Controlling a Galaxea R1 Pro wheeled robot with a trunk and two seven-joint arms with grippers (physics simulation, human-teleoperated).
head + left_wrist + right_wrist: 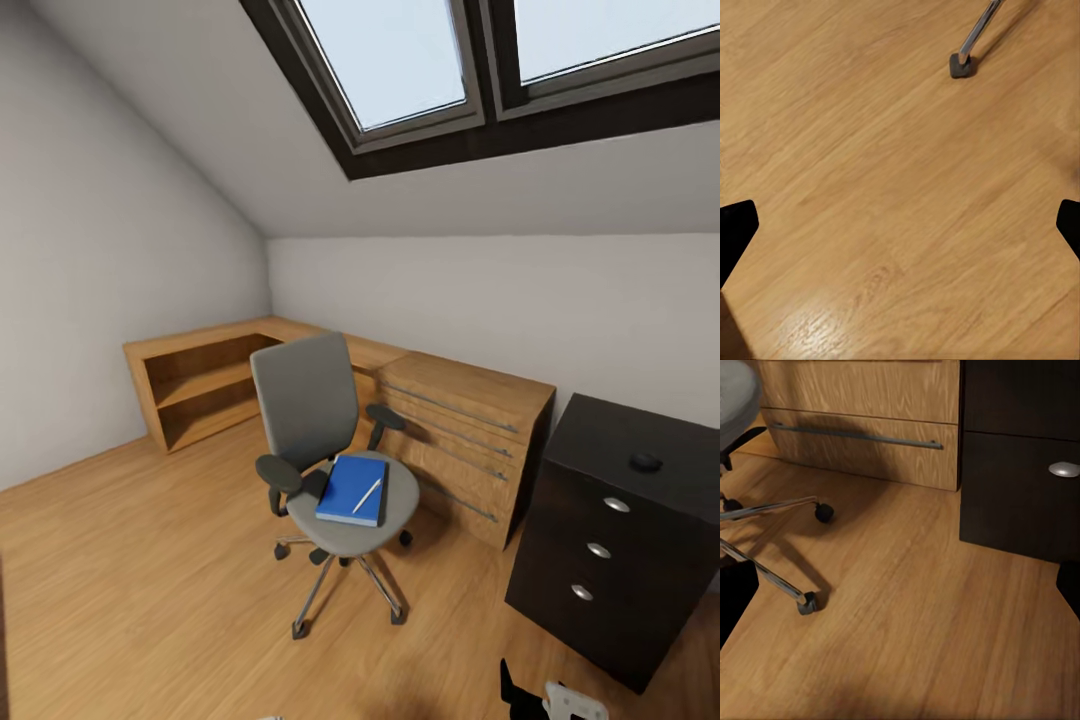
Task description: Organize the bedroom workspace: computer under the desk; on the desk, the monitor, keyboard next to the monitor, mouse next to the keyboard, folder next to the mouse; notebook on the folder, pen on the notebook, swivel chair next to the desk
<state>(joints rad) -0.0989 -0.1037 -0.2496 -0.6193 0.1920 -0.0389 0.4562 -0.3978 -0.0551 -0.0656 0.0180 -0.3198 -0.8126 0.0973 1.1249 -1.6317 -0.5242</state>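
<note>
From the head camera, the grey fabric swivel chair (330, 450) with dark armrests and a chrome star base stands on the wood plank floor (130, 580) of the attic bedroom, just in front of the low light-wood dresser (465, 440). The flat bright blue folder (352, 488) lies on the seat, toward its front edge, and the thin white-silver pen (367, 495) rests diagonally on top of it. A black three-drawer unit (610, 530) stands beside the dresser, with what may be the small dark mouse (646, 461) on its top. A dark and pale piece of the robot shows at the bottom edge, too cropped to identify.

The left wrist camera looks down on bare planks and one chair caster (962, 66); the left gripper (900, 229) is spread wide, its fingertips (736, 229) at the frame's sides.

The right wrist camera shows the chair's chrome legs, the dresser and the black unit; the right gripper (900, 589) is likewise spread apart.
</note>
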